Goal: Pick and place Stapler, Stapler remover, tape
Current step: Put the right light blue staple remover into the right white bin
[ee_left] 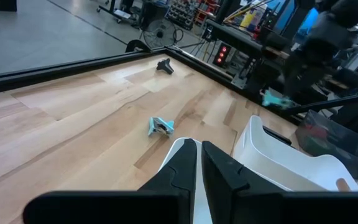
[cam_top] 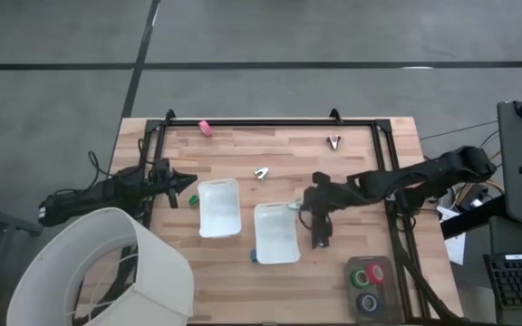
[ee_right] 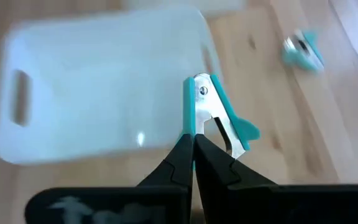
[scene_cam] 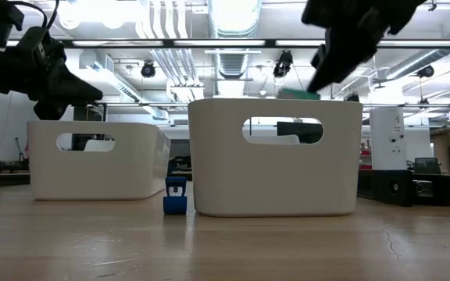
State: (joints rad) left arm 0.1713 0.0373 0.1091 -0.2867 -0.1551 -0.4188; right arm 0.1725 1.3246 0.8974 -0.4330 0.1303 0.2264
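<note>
**A:** How are the arms posed?

**B:** The right gripper reaches in over the near bin, fingers clenched on a teal staple remover held above the bin's edge. The left gripper waits at the table's left side beside the far bin, fingers nearly closed, nothing between them.

**A:** Counts?

**B:** Two white bins. Two more staple removers lie on the wood and near the back rail (type hard to confirm). Three tape rolls, red, green and blue, sit at the near right corner. The stapler lies just right of the near bin.

**A:** Any writing?

**B:** None I can read.
</note>
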